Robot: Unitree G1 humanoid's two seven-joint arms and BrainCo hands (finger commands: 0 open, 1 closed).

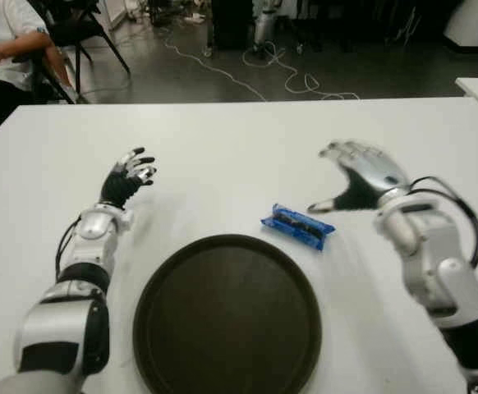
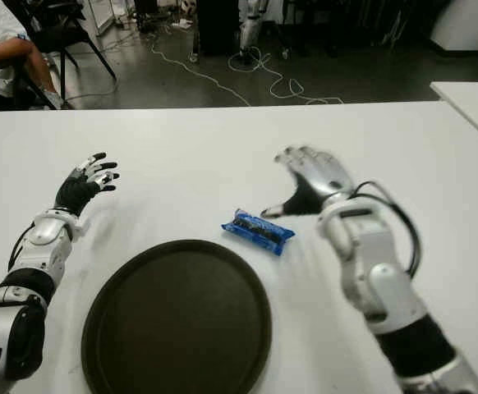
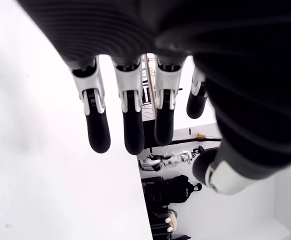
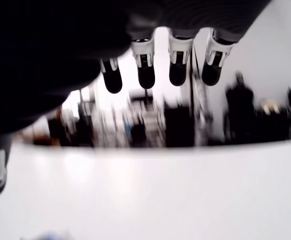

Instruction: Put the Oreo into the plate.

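Reach step: right hand (image 1: 360,176) fingers spread, empty, beside Oreo (image 1: 297,226) (plate (image 1: 227,316) near); next, grasp. Left hand (image 1: 128,176) open.

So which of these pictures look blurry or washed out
Left eye view: the right hand is motion-smeared, while the Oreo and plate look sharp. Right wrist view: the background room is blurred and the table glares white. Left wrist view: the fingers are crisp.

Silver arms (image 1: 91,246) — seemingly black-tipped fingers (image 3: 98,131).
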